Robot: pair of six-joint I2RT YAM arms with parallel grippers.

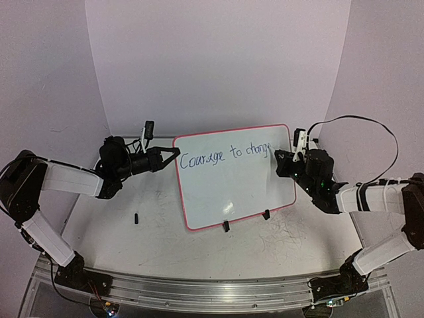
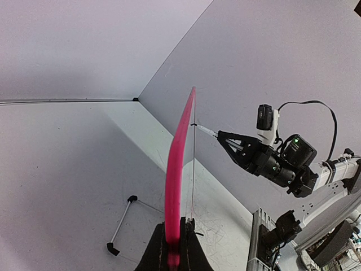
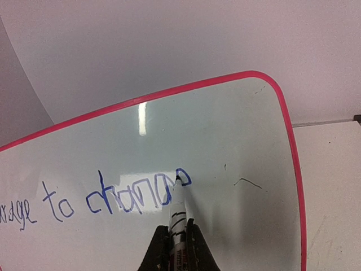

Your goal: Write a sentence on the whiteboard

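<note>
Judged about two-thirds done. Found on the glossy white, rounded-corner, red-rimmed whiteboard [image 1: 232,189]: thin blue cursive sentence [image 1: 222,157], legible as far as "Courage to chang". Left to write, presumably: the closing letters and whatever follows. Standing upright on two small black clip feet [image 1: 226,225], between both arms. Clamped shut on its left rim: left gripper [image 2: 174,243]. Closed around a slim white-barrelled marker [image 3: 178,206]: right gripper [image 3: 176,244], tip touching the board at the last letter, near its upper right corner.

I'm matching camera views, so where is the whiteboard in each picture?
Top external: whiteboard centre, face-on.
Left wrist: whiteboard edge-on, centre, clamped in the left jaws.
Right wrist: whiteboard fills most of the frame.
Shared landmark: right gripper holding the marker against it.
</note>
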